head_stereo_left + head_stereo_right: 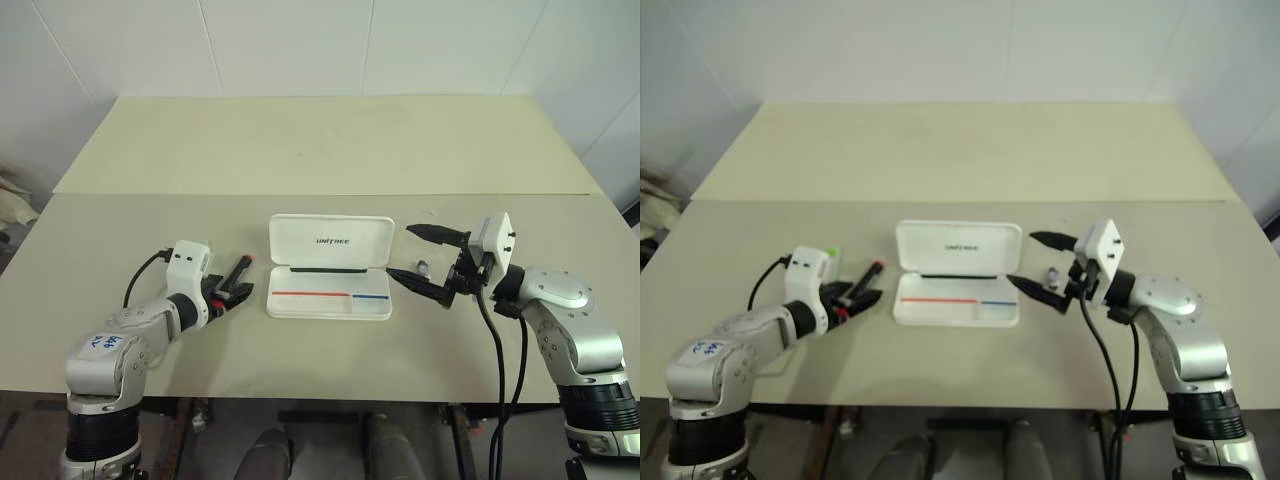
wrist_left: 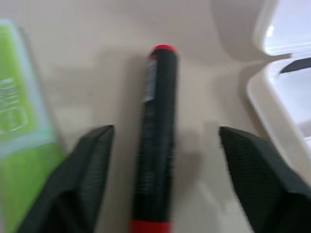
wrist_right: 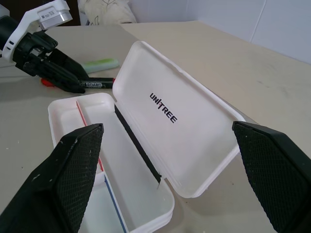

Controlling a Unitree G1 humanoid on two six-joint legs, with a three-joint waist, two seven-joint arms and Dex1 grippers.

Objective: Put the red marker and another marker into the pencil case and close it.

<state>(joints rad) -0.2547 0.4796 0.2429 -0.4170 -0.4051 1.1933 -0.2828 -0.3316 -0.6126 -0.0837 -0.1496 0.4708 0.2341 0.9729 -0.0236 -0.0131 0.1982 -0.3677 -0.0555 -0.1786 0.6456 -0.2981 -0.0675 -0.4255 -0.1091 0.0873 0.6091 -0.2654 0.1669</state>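
The pencil case (image 1: 330, 300) lies open in the middle of the table, its lid (image 3: 180, 116) tilted back and red and blue stripes showing inside the tray. Just left of it lies the red marker (image 2: 158, 141), black-bodied with red ends. My left gripper (image 1: 235, 293) points down over it, open, with one finger on each side and a gap to both. The other marker, a light green highlighter (image 2: 19, 136), lies beside the left finger (image 2: 92, 160), on the side away from the case. My right gripper (image 1: 400, 251) hovers open at the case's right end, holding nothing.
A small grey object (image 1: 424, 268) sits on the table under the right gripper. A second table (image 1: 330, 140) adjoins at the back, with a white wall behind it. Black cables hang from both wrists.
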